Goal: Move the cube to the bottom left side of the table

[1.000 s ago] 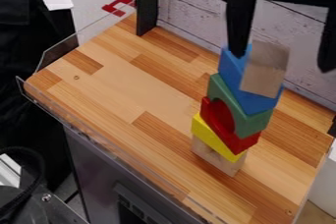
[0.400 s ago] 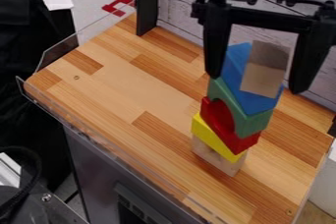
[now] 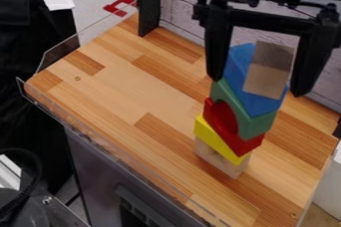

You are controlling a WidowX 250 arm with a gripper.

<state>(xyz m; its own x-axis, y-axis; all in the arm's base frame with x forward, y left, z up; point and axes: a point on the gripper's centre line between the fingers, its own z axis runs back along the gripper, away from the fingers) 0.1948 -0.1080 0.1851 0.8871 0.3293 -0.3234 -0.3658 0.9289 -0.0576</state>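
Cube (image 3: 269, 69) between tool's (image 3: 257, 82) fingers (image 3: 216, 52)

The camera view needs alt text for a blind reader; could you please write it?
An open black gripper appears to straddle a wooden cube atop a stack of blue, green, red, yellow and wooden blocks on a wooden table.

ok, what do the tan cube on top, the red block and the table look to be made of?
Tan cube: likely bare wood, matte; plain tan faces with no paint colour.
Red block: probably painted wood, maybe plastic; even, solid colour leaves it open.
Table: wood, or a wood-look laminate, smooth; joined strips in differing tones.
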